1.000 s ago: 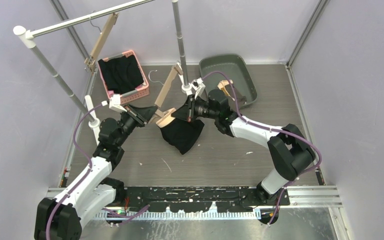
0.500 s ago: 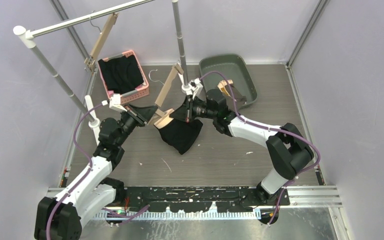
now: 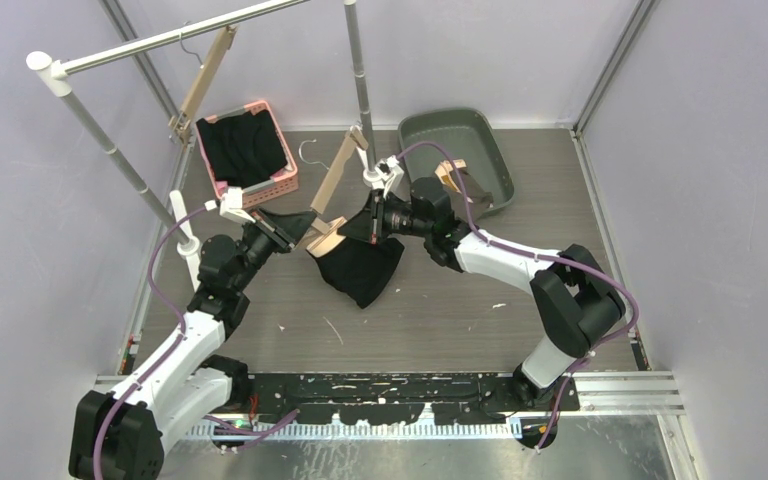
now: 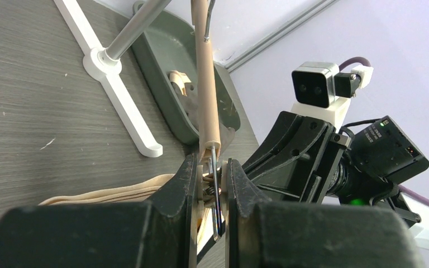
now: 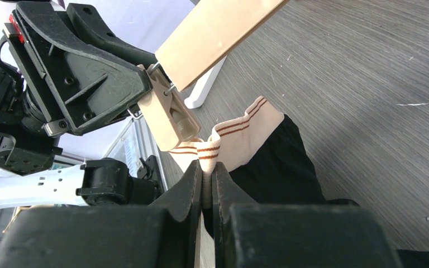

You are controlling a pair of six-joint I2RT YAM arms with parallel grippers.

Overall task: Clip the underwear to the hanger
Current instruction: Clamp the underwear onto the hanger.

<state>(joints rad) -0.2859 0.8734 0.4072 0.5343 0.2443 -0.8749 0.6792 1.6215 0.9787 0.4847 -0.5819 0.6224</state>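
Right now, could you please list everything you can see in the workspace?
underwear: one, black with cream waistband, mid-table
hanger: one, wooden, tilted, mid-table
rack: one, white and metal, far side
second hanger: one, wooden, on the rack rail
basket: one, pink, far left, holding dark clothes
tray: one, grey, far side, right, tan item inside
table: one, grey-brown, underneath everything
left fingers: black, shut on the hanger's clip
right fingers: black, shut on the underwear's waistband
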